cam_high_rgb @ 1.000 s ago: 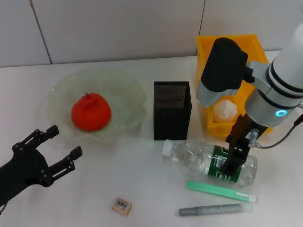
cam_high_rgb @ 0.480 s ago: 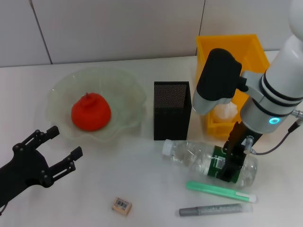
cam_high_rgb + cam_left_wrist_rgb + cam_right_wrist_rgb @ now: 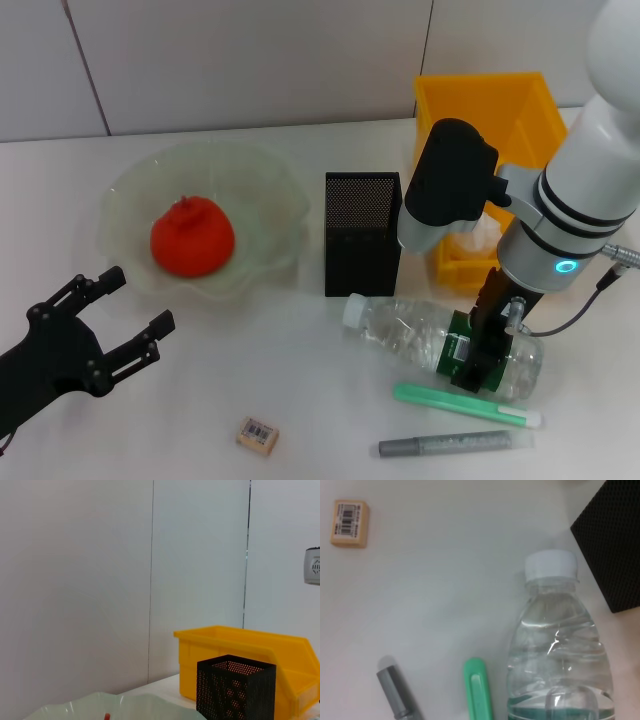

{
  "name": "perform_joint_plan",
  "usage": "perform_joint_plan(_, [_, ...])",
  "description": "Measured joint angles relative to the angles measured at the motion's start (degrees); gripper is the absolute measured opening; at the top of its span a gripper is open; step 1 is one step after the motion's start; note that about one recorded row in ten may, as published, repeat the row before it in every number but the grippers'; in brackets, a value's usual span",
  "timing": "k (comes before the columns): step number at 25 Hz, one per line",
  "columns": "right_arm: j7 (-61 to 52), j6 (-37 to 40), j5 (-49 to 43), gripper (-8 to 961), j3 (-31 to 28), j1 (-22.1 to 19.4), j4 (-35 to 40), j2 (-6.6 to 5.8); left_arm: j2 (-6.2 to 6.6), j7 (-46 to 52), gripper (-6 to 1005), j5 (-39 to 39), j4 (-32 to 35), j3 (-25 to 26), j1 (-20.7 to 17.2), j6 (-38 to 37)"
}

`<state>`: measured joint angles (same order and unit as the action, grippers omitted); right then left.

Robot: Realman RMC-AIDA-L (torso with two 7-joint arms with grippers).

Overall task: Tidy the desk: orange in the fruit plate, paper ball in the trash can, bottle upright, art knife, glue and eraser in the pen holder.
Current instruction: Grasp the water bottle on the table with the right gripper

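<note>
The bottle (image 3: pixel 420 335) lies on its side in front of the pen holder (image 3: pixel 362 245), with its white cap (image 3: pixel 356 312) pointing left. My right gripper (image 3: pixel 478 348) stands open astride its green label, one finger on each side. The right wrist view looks down on the bottle (image 3: pixel 559 645). The orange (image 3: pixel 192 236) sits in the fruit plate (image 3: pixel 125 200). The paper ball (image 3: pixel 482 232) rests in the trash can (image 3: pixel 485 110), partly hidden by my arm. The green art knife (image 3: pixel 465 405), grey glue (image 3: pixel 458 443) and eraser (image 3: pixel 257 436) lie near the front edge. My left gripper (image 3: pixel 140 296) is parked open at the front left.
The pen holder (image 3: pixel 612 555) stands close to the bottle's cap. The art knife (image 3: pixel 479 690) and glue (image 3: pixel 397 695) lie beside the bottle, and the eraser (image 3: pixel 350 522) lies farther off. The left wrist view shows the trash can (image 3: pixel 240 650), the pen holder (image 3: pixel 235 685) and the wall.
My right gripper has come down and shifted slightly left onto the bottle's label. The left arm and all the objects have stayed where they were.
</note>
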<state>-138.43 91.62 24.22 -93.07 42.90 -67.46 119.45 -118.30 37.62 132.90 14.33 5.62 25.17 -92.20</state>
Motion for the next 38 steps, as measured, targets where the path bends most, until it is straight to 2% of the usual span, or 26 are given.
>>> perform_joint_plan(13, [0.0, -1.7, 0.1, 847, 0.1, 0.7, 3.2, 0.01, 0.0, 0.0, 747, 0.0, 0.0, 0.0, -0.1, 0.0])
perform_joint_plan(26, [0.0, -2.6, 0.1, 840, 0.3, 0.4, 3.3, 0.08, 0.0, 0.0, 742, -0.1, 0.0, 0.0, -0.1, 0.0])
perform_joint_plan(38, [0.2, -1.7, 0.1, 787, 1.5, 0.9, 4.5, 0.01, 0.01, 0.0, 737, -0.1, 0.0, 0.0, 0.1, -0.2])
